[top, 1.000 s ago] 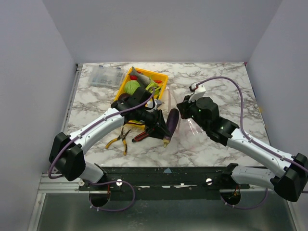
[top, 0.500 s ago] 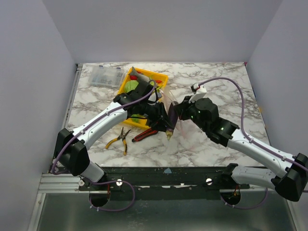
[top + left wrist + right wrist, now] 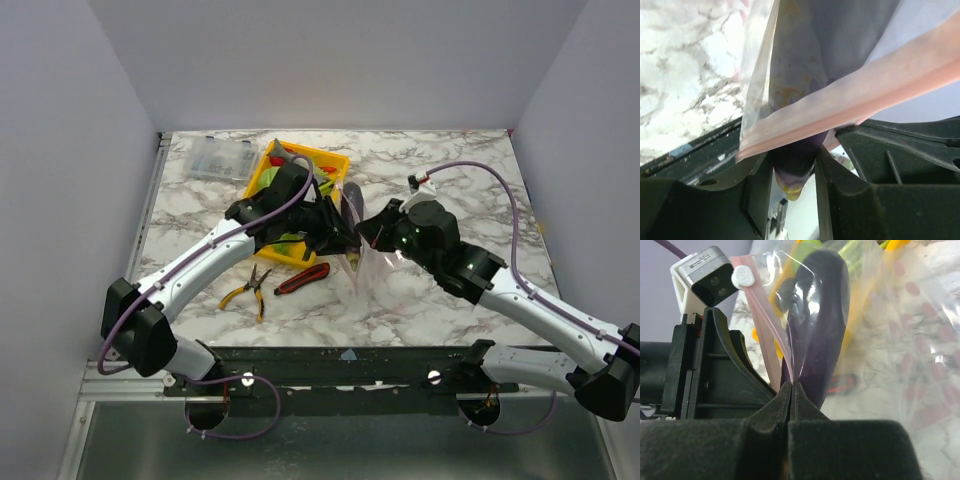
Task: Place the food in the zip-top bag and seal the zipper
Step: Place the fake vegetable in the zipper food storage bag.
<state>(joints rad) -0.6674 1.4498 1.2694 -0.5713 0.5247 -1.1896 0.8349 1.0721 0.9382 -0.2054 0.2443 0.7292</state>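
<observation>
The bag (image 3: pixel 368 265) is held up just right of the tray's (image 3: pixel 325 155) near right corner, between the two grippers. It stands on edge with its mouth upward; whether its bottom touches the bench (image 3: pixel 470 180) I cannot tell.

The right gripper (image 3: pixel 791 387) has its fingers pressed together on the bag's mouth edge, pinching the plastic where the zipper (image 3: pixel 875 87) runs down into them. The zipper's white slider (image 3: pixel 742 276) sits at the top end of the strip.

The left gripper (image 3: pixel 792 167), reaching in from the tray side, pinches the eggplant's (image 3: pixel 822 315) stem tip between partly spread fingers. The rest of the eggplant is inside the bag, dark purple behind the clear plastic, with the zipper crossing in front of it just above the fingers. The mouth is unsealed there.

Other food (image 3: pixel 280 158) lies in the tray, mostly hidden by the left arm.

Near the tray's near edge lie the pliers (image 3: pixel 248 291) and, just right of them, the knife (image 3: pixel 303 280). The box (image 3: pixel 214 157) sits just left of the tray's far corner.
</observation>
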